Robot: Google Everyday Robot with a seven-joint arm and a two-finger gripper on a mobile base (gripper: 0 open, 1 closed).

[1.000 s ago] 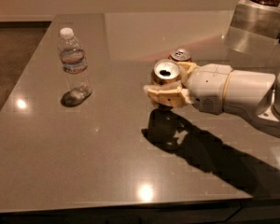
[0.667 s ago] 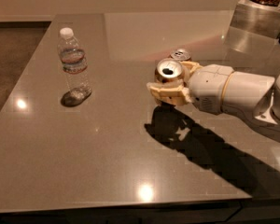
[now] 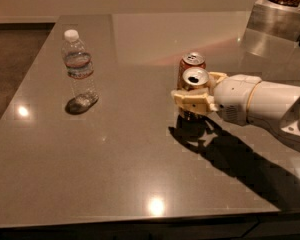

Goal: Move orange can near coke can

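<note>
My gripper (image 3: 196, 93) comes in from the right and is shut on the orange can (image 3: 195, 79). The can stands upright, its silver top with the open mouth showing, and its body is mostly hidden by the cream fingers (image 3: 189, 101). It is held low over the grey table (image 3: 140, 174), and I cannot tell whether it touches. The coke can (image 3: 191, 62), red-orange with a silver top, stands upright just behind the held can, very close to it or touching.
A clear plastic water bottle (image 3: 79, 69) with a white cap stands at the left. A metal container (image 3: 277, 19) with brown contents sits at the far right corner. The table's front edge runs along the bottom.
My gripper has carried the orange can to the right, so that it now sits directly in front of the coke can. The coke can and the bottle have not moved.
</note>
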